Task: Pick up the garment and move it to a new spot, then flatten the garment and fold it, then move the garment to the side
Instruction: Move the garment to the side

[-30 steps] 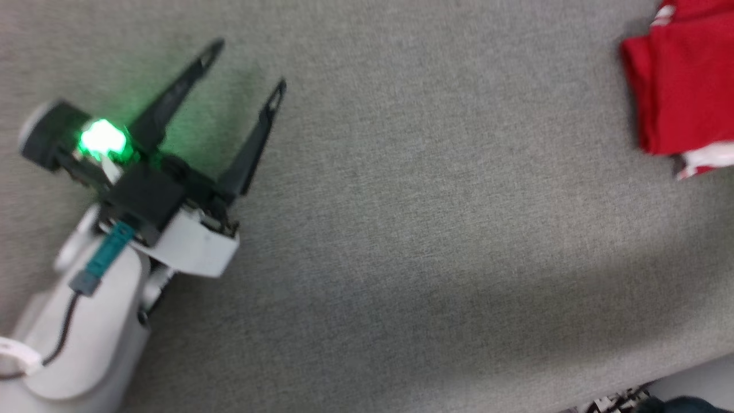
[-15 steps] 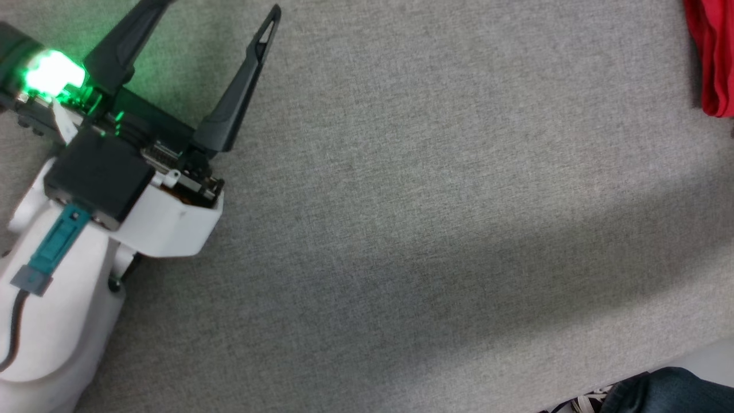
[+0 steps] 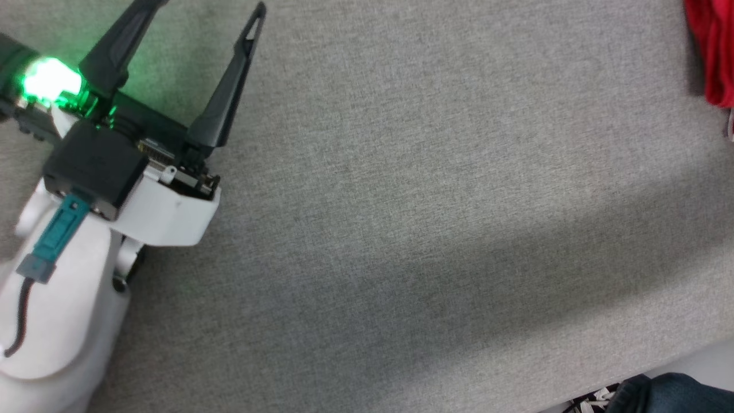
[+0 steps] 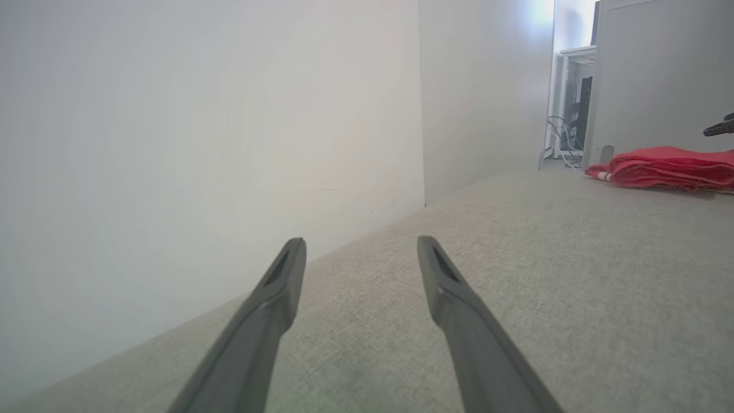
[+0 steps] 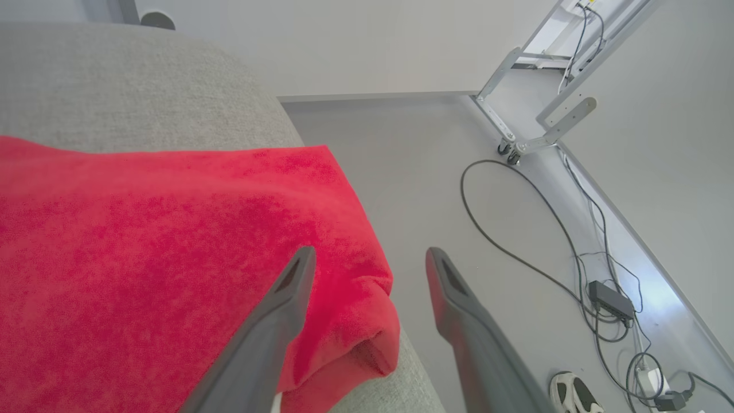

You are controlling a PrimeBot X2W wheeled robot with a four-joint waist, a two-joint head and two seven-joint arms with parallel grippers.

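The garment (image 3: 714,51) is a folded red bundle at the far right edge of the grey fabric surface (image 3: 430,201), cut off by the frame in the head view. My left gripper (image 3: 198,17) is open and empty at the upper left, far from it. The left wrist view has the left gripper (image 4: 360,244) pointing low over the surface, with the garment (image 4: 665,167) lying far right and a dark fingertip of the right gripper (image 4: 719,127) above it. My right gripper (image 5: 371,255) is open just above a corner of the garment (image 5: 143,241), holding nothing.
The grey surface ends right beside the garment; below is floor with cables (image 5: 516,241), a power adapter (image 5: 610,298) and a wheeled frame (image 5: 539,132). A person's jeans leg (image 3: 671,393) shows at the near edge. A white wall (image 4: 200,143) runs along the left.
The head camera has turned, so the garment has slid further off the picture's right edge and the left arm looks larger. The left gripper stays open.
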